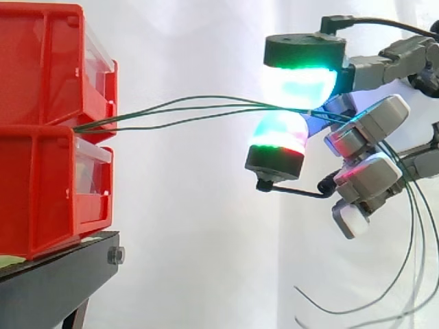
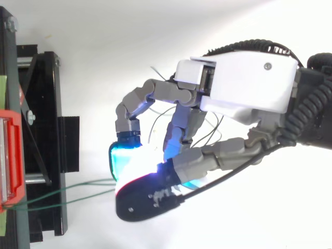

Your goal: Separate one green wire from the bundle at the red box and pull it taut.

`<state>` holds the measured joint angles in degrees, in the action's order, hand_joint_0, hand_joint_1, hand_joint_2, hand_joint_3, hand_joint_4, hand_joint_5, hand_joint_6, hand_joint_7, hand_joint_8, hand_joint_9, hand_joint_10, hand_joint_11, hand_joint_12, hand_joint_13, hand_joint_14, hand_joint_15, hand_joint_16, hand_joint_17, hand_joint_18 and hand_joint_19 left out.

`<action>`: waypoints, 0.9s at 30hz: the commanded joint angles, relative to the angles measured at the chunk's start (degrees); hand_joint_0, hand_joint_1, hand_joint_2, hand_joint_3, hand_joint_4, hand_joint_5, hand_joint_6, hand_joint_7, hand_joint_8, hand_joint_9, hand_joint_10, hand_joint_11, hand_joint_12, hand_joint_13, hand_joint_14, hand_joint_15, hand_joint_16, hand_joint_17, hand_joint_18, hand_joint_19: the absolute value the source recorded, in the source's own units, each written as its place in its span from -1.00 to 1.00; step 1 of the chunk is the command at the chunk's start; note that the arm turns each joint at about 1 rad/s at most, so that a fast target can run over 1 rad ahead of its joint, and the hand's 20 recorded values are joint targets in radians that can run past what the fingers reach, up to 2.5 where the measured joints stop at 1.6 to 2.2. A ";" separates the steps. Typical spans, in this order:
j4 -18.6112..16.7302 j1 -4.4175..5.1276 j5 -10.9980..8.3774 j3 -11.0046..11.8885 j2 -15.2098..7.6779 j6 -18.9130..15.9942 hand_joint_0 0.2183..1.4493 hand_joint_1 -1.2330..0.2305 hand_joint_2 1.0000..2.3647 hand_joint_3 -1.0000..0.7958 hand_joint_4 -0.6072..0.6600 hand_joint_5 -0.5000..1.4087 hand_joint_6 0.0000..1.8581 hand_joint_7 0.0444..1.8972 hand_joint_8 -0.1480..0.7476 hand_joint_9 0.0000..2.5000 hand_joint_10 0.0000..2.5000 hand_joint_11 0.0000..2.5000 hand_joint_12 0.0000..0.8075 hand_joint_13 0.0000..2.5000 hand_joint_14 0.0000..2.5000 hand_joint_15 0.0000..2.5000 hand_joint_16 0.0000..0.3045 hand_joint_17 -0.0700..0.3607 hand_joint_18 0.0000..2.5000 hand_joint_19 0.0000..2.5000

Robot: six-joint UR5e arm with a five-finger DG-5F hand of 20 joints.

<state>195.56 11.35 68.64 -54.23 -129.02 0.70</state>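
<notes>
In the side view, my hand [image 1: 370, 127] is hanging at the right, level with the two stacked red bins [image 1: 48, 192] that are sitting at the left on the black bench [image 1: 55, 281]. My fingers [image 1: 302, 86] are pinching the green wires [image 1: 178, 110]: one pad glowing green and cyan is pressing down from above, and another glowing green and red is pressing up from below. Three strands are leaving the gap between the bins and running right in shallow arcs, meeting at the pinch. I cannot tell how many of them are really being clamped. Behind my hand the wires are trailing down at the right, with their loose ends curling low.

In the top view, my hand [image 2: 249, 88] is reaching leftward toward the red bins [image 2: 10, 155] at the left edge, well apart from them. My fingers [image 2: 129, 155] are closing together around the pinch, and two strands of the green wires [image 2: 78, 185] are crossing over the black bench [image 2: 44, 104] from the bins to my pads
</notes>
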 commanded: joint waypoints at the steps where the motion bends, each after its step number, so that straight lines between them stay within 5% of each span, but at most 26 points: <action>1: 0.00 -0.02 0.00 0.00 0.00 0.00 -0.22 -0.54 -1.00 -0.41 0.05 -0.63 -0.03 0.05 -0.11 0.17 -0.99 0.20 -0.14 -0.02 -0.98 -0.23 -0.67 -0.15 -0.38 -0.47; 11: 0.26 -0.02 0.00 0.00 0.00 -0.09 -0.26 -0.56 -1.00 -0.44 0.06 -0.63 -0.04 0.07 -0.11 0.16 -0.99 0.18 -0.15 -0.02 -0.97 -0.24 -0.68 -0.16 -0.38 -0.47; 20: 0.18 -0.02 0.00 0.00 0.00 -0.09 -0.63 -0.35 -1.00 -0.44 0.16 -0.61 -0.04 0.04 0.01 0.23 -0.99 0.17 -0.03 0.04 -0.98 -0.25 -0.62 -0.07 -0.32 -0.48; 27: -0.18 -0.19 0.09 -1.32 0.00 0.00 -0.67 -0.32 -1.00 -0.44 0.19 -0.62 -0.05 -0.02 0.00 0.28 -1.00 0.26 0.01 0.09 -0.98 -0.20 -0.60 -0.03 -0.30 -0.49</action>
<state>195.62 11.28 68.67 -54.54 -129.02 0.67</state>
